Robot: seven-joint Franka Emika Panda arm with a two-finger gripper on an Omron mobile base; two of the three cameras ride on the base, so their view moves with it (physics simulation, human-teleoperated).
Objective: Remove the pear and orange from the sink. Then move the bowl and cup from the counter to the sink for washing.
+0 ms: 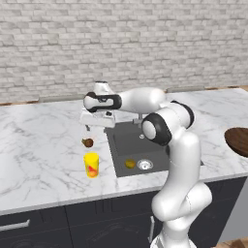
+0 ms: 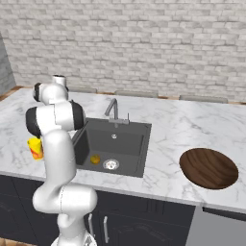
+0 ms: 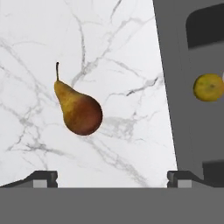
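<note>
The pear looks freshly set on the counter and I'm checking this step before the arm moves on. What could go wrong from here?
The pear lies on its side on the marble, near the sink edge, so it might roll back in. The yellow cup stands close beside it; the open gripper above could clip it when swinging away. The orange sits beside the drain, low in the sink, awkward to grasp.

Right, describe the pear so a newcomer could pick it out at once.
Start at the dark sink set in the marble counter. On the counter just left of it, under the open gripper, lies the pear, behind the yellow cup. It is small, lumpy and reddish-brown with a thin stem, unlike the round orange in the sink.
</note>
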